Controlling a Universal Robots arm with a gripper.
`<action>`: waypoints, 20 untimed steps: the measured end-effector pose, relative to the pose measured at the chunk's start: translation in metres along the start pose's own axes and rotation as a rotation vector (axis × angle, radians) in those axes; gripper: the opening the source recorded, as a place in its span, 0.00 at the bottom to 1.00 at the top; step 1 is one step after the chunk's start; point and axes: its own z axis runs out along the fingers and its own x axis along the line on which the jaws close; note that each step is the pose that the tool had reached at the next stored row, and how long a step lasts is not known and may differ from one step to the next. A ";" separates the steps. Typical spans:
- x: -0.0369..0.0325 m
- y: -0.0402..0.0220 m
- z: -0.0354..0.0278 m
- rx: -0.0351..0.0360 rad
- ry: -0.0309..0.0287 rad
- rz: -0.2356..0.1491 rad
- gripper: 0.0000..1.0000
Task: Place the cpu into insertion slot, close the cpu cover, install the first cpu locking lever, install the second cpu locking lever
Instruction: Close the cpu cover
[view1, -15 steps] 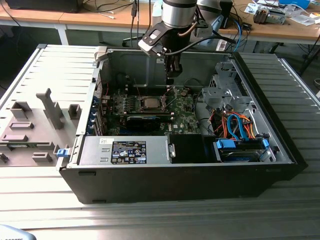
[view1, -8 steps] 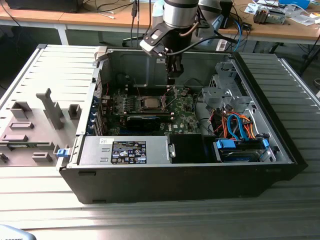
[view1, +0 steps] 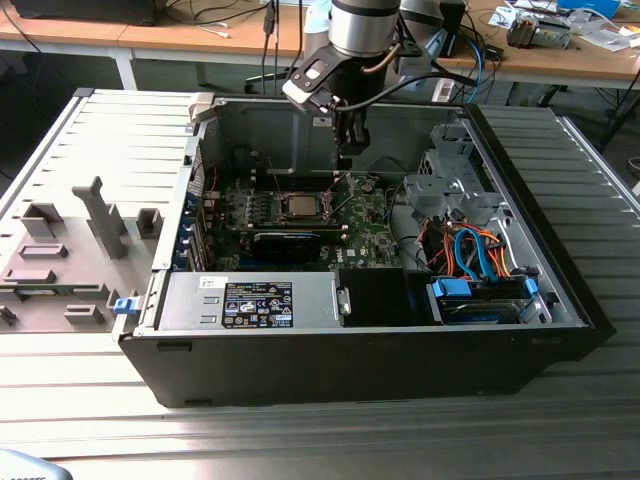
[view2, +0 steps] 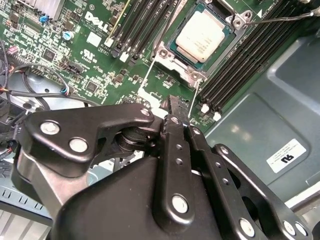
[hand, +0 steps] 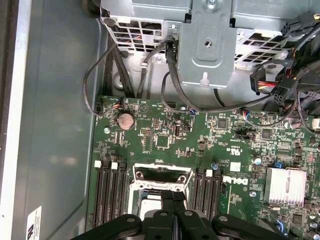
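Silvery cpu (view2: 202, 35): sitting in the insertion slot (view2: 175, 59), just clear of the jaws.
Gripper (view2: 176, 107): jaws pressing together, gripping nothing.
Second wrist view: showing a wire locking lever (view2: 194, 97) running beside the fingertips.

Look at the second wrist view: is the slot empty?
No, the cpu lies flat in the slot, inside its metal rim.

The cpu (view2: 202, 35) sits in the insertion slot (view2: 172, 61). In the exterior view, the gripper (view1: 345, 157) is at its 1 o'clock and the graphics card (view1: 288, 241) at 6.
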 end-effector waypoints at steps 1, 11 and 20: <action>0.0000 0.0004 0.0000 0.0000 -0.0001 0.000 0.11; -0.0007 0.0074 0.0004 0.0000 0.0000 0.000 0.11; -0.0014 0.0136 0.0006 0.0000 0.0000 0.000 0.11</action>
